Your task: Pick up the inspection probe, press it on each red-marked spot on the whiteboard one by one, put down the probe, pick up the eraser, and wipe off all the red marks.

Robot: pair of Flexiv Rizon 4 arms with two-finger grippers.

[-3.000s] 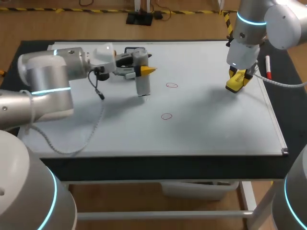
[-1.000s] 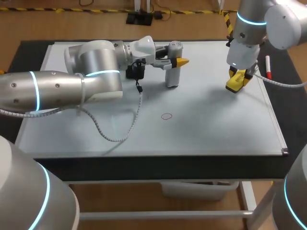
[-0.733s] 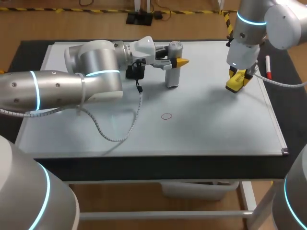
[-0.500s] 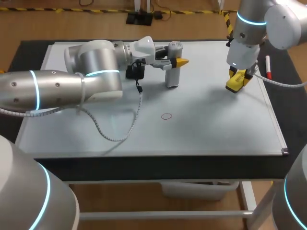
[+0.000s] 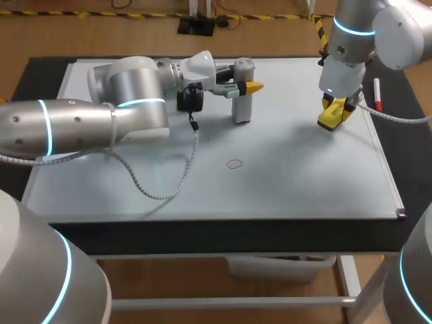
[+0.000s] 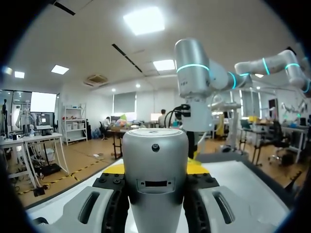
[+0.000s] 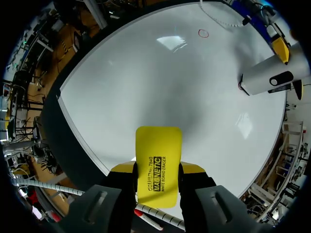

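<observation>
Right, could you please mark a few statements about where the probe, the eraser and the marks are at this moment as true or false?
1. The left gripper holds the probe upright on the whiteboard. True.
2. The right gripper is empty. False: it is shut on the yellow eraser.
3. A red circle shows uncovered, nearer the whiteboard's front edge than the probe. True.
4. The red marker lies in the whiteboard's middle. False: it lies beside its right edge, past the right gripper.
</observation>
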